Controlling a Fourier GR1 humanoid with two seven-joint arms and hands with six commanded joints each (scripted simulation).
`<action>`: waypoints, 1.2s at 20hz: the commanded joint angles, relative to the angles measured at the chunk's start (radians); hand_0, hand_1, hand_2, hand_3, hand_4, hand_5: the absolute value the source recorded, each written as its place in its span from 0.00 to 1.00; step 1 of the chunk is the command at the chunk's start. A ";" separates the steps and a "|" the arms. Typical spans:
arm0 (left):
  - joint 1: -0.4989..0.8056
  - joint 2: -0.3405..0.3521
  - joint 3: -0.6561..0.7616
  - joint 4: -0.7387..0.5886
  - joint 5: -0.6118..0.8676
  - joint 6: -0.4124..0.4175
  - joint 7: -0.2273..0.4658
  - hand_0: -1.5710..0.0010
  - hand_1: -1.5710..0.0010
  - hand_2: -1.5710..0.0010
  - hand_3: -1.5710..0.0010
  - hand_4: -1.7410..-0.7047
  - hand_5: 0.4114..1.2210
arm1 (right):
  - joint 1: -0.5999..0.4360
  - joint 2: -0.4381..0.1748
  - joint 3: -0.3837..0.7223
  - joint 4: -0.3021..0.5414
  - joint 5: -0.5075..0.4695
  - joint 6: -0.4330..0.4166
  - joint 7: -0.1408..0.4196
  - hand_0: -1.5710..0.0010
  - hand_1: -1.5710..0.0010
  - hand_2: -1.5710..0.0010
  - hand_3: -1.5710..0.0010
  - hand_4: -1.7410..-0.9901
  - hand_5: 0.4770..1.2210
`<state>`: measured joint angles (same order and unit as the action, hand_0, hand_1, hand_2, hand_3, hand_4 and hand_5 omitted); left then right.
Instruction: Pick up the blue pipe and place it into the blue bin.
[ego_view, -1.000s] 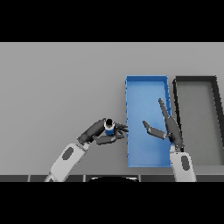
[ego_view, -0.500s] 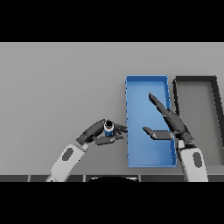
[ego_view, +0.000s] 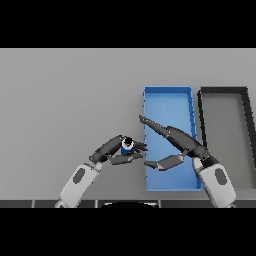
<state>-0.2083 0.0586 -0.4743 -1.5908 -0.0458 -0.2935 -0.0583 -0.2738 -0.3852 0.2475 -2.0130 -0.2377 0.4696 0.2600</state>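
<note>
The left arm is brought in from the lower edge and angled up toward the right, and its left hand (ego_view: 118, 151) is curled, fingers above and thumb below, round a small object. The right arm is raised from the lower right corner and slanted up to the left. The right hand (ego_view: 176, 145) is spread, fingers straight, thumb held apart beneath them.

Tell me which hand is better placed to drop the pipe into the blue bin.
Left: the left hand already grips the blue pipe just beside the blue bin. The right hand is open over the bin, holding nothing.
</note>
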 joint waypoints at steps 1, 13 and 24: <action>0.004 -0.006 0.004 -0.006 0.002 0.000 0.007 0.00 0.00 0.00 0.00 0.26 1.00 | -0.016 0.015 0.016 0.009 -0.024 0.005 0.025 1.00 1.00 1.00 1.00 0.68 0.06; 0.003 -0.044 0.042 0.013 -0.001 -0.090 -0.015 0.00 0.00 0.00 0.00 0.27 1.00 | -0.237 0.157 0.141 0.189 -0.023 0.084 0.126 1.00 0.98 0.96 1.00 0.70 0.05; 0.010 -0.078 0.073 0.010 -0.010 -0.122 0.043 0.00 0.00 0.01 0.16 0.03 1.00 | -0.254 0.232 0.167 0.247 -0.024 0.083 0.025 0.13 0.12 0.12 0.18 0.35 0.62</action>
<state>-0.1978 -0.0192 -0.4018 -1.5804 -0.0576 -0.4182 -0.0151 -0.5276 -0.1529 0.4140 -1.7661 -0.2616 0.5531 0.2798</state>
